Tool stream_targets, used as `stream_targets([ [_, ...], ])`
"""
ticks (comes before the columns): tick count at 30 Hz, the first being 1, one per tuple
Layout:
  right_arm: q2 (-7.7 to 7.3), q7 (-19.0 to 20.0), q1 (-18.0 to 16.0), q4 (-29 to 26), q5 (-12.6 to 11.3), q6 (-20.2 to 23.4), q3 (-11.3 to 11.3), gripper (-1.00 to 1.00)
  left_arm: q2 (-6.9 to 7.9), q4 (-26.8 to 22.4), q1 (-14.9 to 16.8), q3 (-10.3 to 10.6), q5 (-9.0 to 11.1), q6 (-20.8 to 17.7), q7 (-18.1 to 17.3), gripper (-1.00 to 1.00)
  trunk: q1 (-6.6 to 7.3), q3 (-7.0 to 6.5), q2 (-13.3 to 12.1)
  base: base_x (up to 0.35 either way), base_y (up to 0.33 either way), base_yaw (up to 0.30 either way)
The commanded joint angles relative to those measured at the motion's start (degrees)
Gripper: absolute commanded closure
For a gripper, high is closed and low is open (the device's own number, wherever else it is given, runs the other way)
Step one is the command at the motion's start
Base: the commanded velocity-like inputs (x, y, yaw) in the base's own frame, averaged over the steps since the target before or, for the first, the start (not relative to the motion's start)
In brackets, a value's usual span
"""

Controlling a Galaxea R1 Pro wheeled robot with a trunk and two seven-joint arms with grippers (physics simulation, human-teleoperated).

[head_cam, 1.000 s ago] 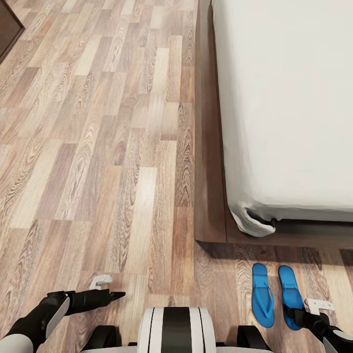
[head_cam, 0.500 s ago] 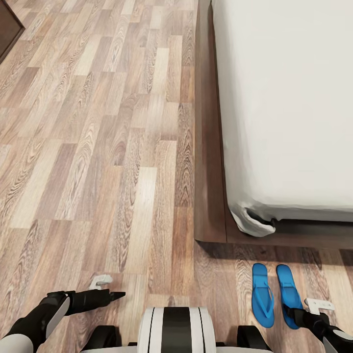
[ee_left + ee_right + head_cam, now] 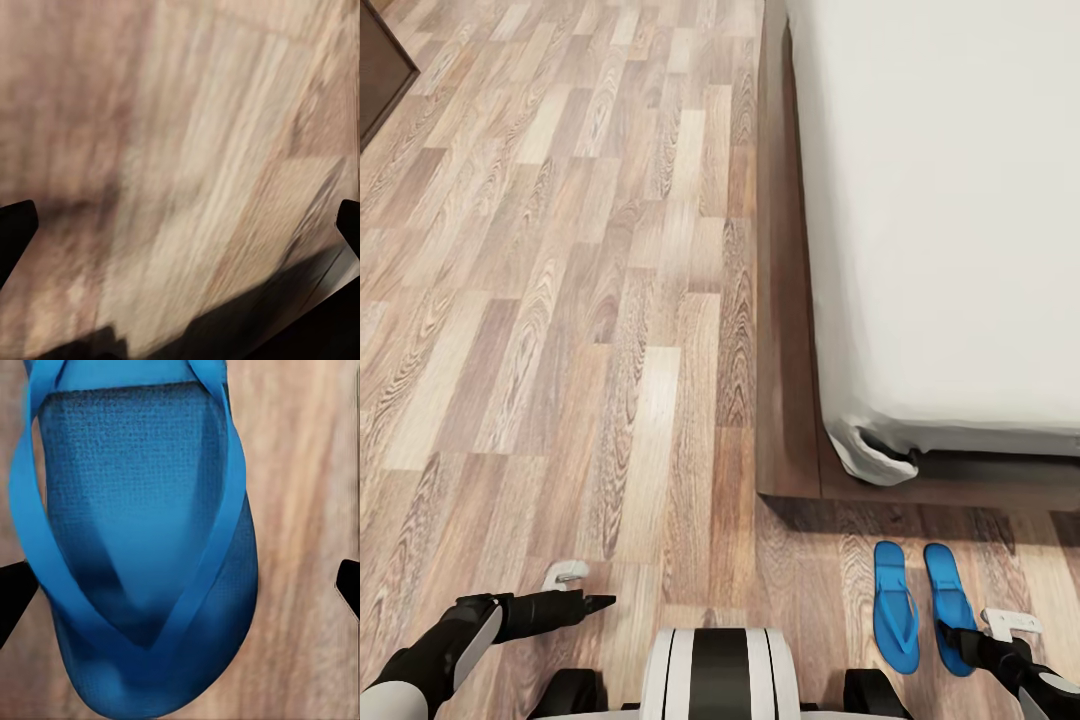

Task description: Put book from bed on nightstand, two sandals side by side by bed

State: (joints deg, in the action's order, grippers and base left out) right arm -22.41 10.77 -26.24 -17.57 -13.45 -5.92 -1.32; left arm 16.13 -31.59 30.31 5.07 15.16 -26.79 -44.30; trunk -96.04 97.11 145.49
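Note:
Two blue sandals lie side by side on the wood floor just off the foot corner of the bed (image 3: 960, 200): the left sandal (image 3: 895, 607) and the right sandal (image 3: 950, 607). They are parallel, with heels toward the bed frame (image 3: 785, 400). My right gripper (image 3: 1010, 625) hovers over the right sandal's toe end. In the right wrist view this gripper (image 3: 180, 585) is open above the sandal (image 3: 142, 547), its fingertips (image 3: 15, 592) wide apart. My left gripper (image 3: 567, 575) hangs open over bare floor (image 3: 180, 225). The book and nightstand are out of view.
Wood-plank floor (image 3: 560, 300) stretches wide to the left of the bed. A corner of dark wooden furniture (image 3: 380, 60) shows at the far upper left. My white-and-black trunk (image 3: 718, 670) sits at the lower middle between both arms.
The right sandal has shifted slightly toward the left one. The whole picture has shifted a little, so the camera moved. Both arms look unmoved.

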Motion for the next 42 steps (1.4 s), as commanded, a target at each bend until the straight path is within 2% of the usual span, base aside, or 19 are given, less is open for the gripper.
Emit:
stream_targets([
  [1, 0.00, 0.39, -0.03, 0.07, -0.44, -0.14, -0.13, -1.00, 0.06, -0.05, 0.01, 0.29, 0.57, -0.46, 0.09, -1.00, 0.03, -0.20, 0.00, 0.000, 0.000, 0.000],
  [14, 0.00, 0.63, -0.04, 0.07, -0.52, -0.01, -0.17, -1.00, 0.04, -0.05, 0.01, 0.29, 0.57, -0.46, 0.09, -1.00, 0.37, -3.08, -0.18, 0.000, 0.000, 0.000],
  [19, -1.55, -0.34, 0.05, -1.55, -0.74, 0.91, -0.52, -1.00, 1.63, -1.68, -0.08, 0.30, 0.71, -2.07, -1.30, -1.00, 0.37, -3.07, -0.18, 0.000, 0.000, 0.000],
  [27, -1.33, -0.31, 0.05, -2.16, -1.54, 1.22, -0.53, -1.00, 0.40, -4.26, -0.40, 0.29, 0.75, -2.89, -1.14, -1.00, 0.55, -4.62, -0.27, 0.000, 0.000, 0.000],
  [42, -1.24, -0.33, 0.05, -2.04, -1.67, 1.26, -0.53, -1.00, 0.23, -4.45, -0.43, 0.23, 0.75, -2.92, -1.14, -1.00, 0.94, -7.95, -0.47, 0.000, 0.000, 0.000],
])
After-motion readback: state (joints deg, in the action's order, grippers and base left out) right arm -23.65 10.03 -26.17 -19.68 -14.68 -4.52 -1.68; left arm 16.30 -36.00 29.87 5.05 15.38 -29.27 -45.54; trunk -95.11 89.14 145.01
